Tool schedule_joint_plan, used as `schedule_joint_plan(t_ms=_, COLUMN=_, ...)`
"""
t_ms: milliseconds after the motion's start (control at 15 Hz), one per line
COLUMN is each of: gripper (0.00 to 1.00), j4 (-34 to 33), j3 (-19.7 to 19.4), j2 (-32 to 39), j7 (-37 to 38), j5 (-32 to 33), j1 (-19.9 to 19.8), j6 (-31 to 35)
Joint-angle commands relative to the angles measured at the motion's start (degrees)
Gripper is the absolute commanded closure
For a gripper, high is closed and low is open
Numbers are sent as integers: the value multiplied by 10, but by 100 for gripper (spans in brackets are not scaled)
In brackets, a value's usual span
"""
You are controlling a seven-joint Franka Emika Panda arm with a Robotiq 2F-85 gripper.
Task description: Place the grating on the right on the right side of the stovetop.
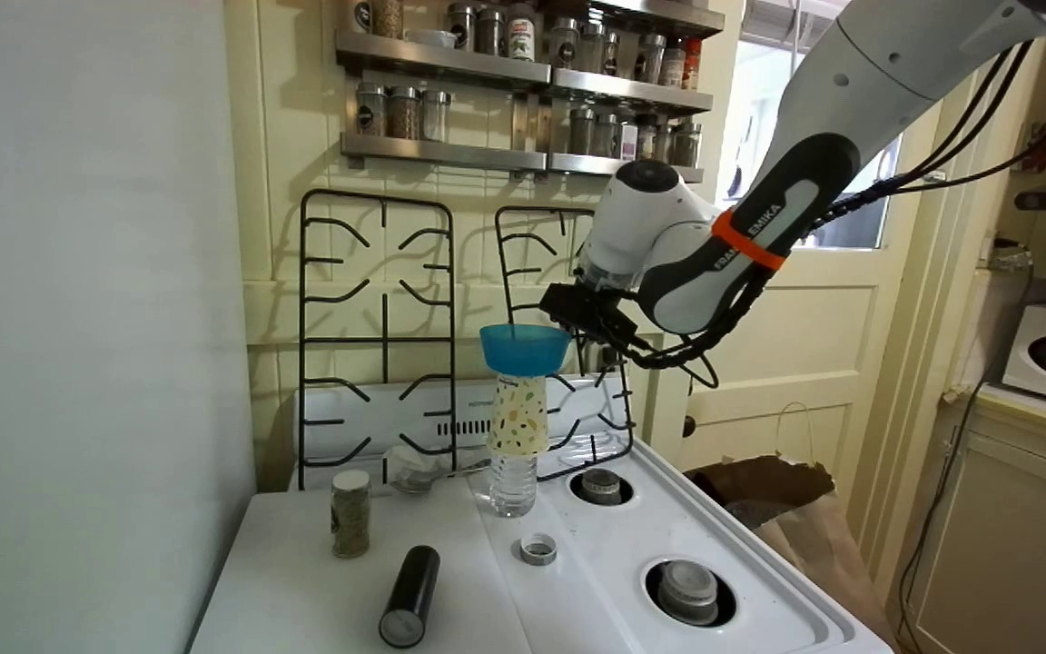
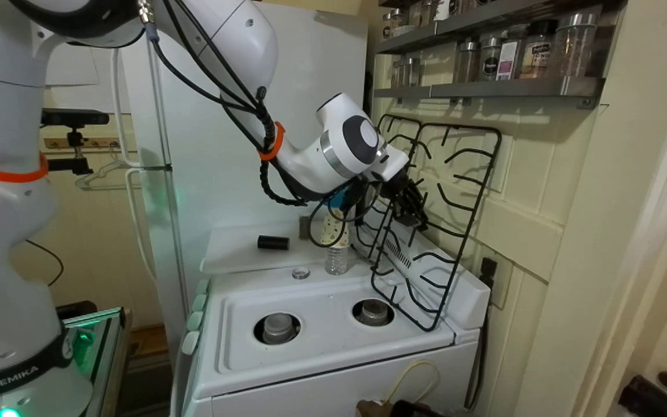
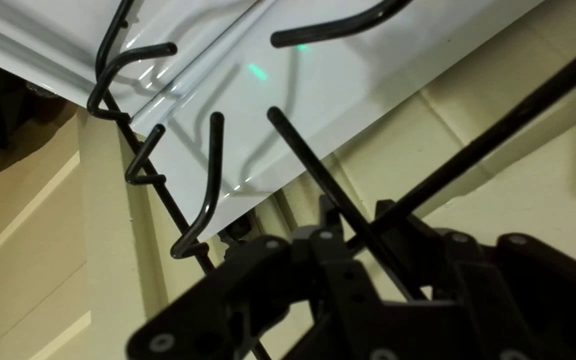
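Note:
The grating (image 1: 523,271) is a black wire stove grate. It stands upright, leaning against the wall at the back of the white stovetop (image 1: 591,545), beside the matching grate. In an exterior view the grating (image 2: 446,230) has its lower edge at the stovetop's back, near two exposed burners (image 2: 278,328). My gripper (image 2: 416,221) is at the middle of the grating. In the wrist view its fingers (image 3: 358,212) are drawn in on both sides of the crossing of two grating bars (image 3: 318,169). A thin gap shows beside one finger. The arm partly hides the grating.
The matching grate (image 1: 378,340) leans at the left. A clear bottle (image 1: 514,490) with a patterned cup (image 1: 518,413) and blue funnel (image 1: 526,352) stands before the gap. A spice jar (image 1: 350,518), black cylinder (image 1: 411,590) and ring (image 1: 538,549) are nearby. Spice shelves (image 1: 450,150) hang above.

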State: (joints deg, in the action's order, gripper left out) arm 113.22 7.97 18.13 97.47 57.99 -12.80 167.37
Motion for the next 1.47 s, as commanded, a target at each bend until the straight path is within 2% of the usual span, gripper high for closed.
schedule_joint_plan(t_ms=0, gripper=94, j4=15, j3=-21, j2=-24, j7=56, j5=26, j1=5, j6=16)
schedule_joint_plan(t_ms=267, gripper=94, j4=51, j3=-22, j2=-55, j7=73, j5=14, j1=-3, j6=23)
schedule_joint_plan(t_ms=733, gripper=94, j4=109, j3=-35, j2=-138, j7=75, j5=20, j1=-1, j6=-14)
schedule_joint_plan(t_ms=1067, gripper=94, j4=164, j3=-30, j2=-189, j7=19, j5=-31, j1=-8, j6=-41)
schedule_joint_plan(t_ms=1400, gripper=94, j4=226, j3=-33, j2=-239, j7=-60, j5=-115, j1=-8, j6=-46)
